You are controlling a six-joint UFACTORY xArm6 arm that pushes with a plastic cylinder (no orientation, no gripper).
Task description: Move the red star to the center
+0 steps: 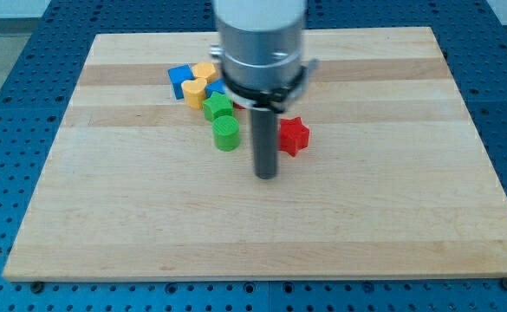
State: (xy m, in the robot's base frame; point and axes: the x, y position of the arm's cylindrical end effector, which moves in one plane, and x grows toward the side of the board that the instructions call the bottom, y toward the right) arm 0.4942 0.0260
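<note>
The red star (294,135) lies on the wooden board (262,225), a little above the board's middle. My tip (265,177) rests on the board just below and to the left of the star, a short gap away. The dark rod rises from the tip to the grey arm body (260,43), which hides part of the board behind it.
A cluster of blocks sits to the left of the rod: a green cylinder (225,133), a green block (218,107), a yellow block (194,88), another yellow block (204,70), and a blue block (179,79). A further blue piece (216,88) shows partly behind the arm.
</note>
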